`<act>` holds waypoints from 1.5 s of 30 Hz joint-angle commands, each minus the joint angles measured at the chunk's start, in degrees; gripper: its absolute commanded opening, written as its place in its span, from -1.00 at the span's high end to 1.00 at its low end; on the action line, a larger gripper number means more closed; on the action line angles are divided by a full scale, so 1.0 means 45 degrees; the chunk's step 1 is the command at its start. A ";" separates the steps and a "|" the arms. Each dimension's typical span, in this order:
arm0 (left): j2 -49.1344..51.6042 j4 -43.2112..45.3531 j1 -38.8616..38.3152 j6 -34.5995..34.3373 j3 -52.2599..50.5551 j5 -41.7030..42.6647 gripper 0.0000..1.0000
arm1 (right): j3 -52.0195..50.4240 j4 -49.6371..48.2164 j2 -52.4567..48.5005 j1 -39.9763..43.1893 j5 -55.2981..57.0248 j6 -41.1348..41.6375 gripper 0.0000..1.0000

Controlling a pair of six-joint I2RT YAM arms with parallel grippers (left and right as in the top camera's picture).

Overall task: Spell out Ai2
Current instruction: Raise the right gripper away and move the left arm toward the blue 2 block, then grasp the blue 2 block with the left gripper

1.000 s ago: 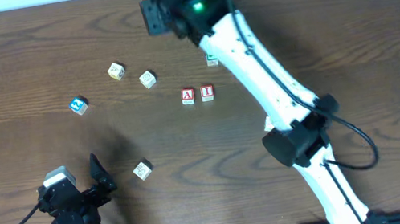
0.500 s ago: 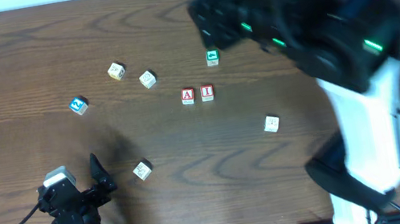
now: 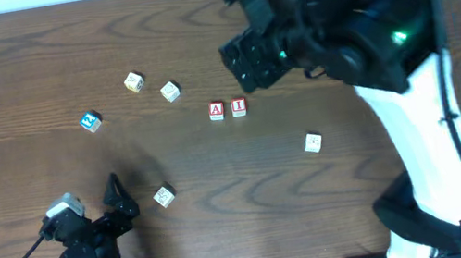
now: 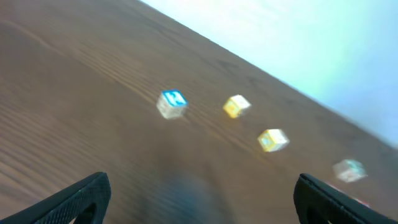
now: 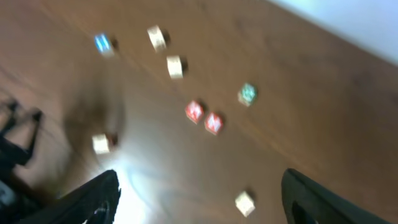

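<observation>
Red "A" block and red "I" block sit side by side at mid-table; both show in the right wrist view, "A" and "I". A green block lies just beyond them, hidden by the right arm in the overhead view. A "2" can be read on the blue block. My right gripper is open, empty and raised high over the table. My left gripper is open and empty at the front left.
Loose blocks: a blue one, two pale ones at the back left, one near the left gripper and one at right of centre. The wrist views are blurred by motion.
The right arm has swung from the back of the table, risen toward the camera and now covers the green block. The left gripper has shifted slightly. No block has moved.
</observation>
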State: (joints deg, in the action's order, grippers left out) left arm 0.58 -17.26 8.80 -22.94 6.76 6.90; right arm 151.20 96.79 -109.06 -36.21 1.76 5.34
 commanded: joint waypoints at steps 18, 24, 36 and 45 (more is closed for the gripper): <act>0.9403 -0.4459 0.0015 0.2657 0.7203 -0.2089 -0.91 | -1.3138 -0.4537 0.8646 0.2385 0.0636 -0.1379 -0.98; 1.5358 -0.7592 0.0019 0.4590 1.1958 -0.3769 -0.91 | -1.3138 -0.5221 0.8563 0.2492 0.0359 -0.1394 -0.98; 2.0147 -0.5722 0.0044 0.6334 1.4654 -0.2827 -0.91 | -1.3138 -0.5319 0.8587 0.2569 0.0223 -0.1389 -0.98; 2.1643 -0.5017 0.0039 0.6261 1.4654 0.1209 -0.91 | -1.3148 -0.5552 0.8587 0.3264 0.0301 -0.1394 -0.99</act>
State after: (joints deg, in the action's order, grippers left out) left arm 97.76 -41.25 8.80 4.75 71.92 6.87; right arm 91.74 71.94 -71.07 -23.24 3.09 -0.32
